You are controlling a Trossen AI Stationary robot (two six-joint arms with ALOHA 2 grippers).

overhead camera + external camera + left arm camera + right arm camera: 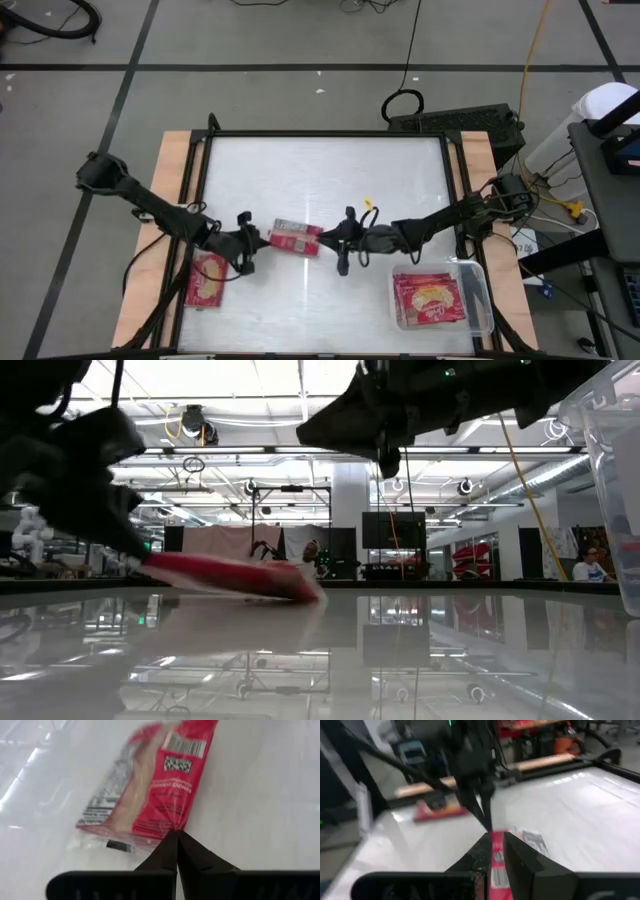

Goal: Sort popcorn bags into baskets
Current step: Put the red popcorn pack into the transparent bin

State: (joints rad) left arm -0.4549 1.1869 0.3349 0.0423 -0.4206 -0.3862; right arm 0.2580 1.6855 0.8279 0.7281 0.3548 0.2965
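One gripper pinches one popcorn bag [296,238] mid-table: left gripper [262,243] at its nine o'clock edge, right gripper [330,236] well above it; the bag's front face is hidden.

Landmark: clear bin [477,296], table's [330,170] near right corner. Packets [430,300] inside it. Well left of bin, mid-table: one packet [297,238]. Farther left of bin, at table's left edge: packet stack [206,280].

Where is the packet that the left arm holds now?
In the high view, the red packet hangs at the table's middle, between the left gripper and the right gripper.
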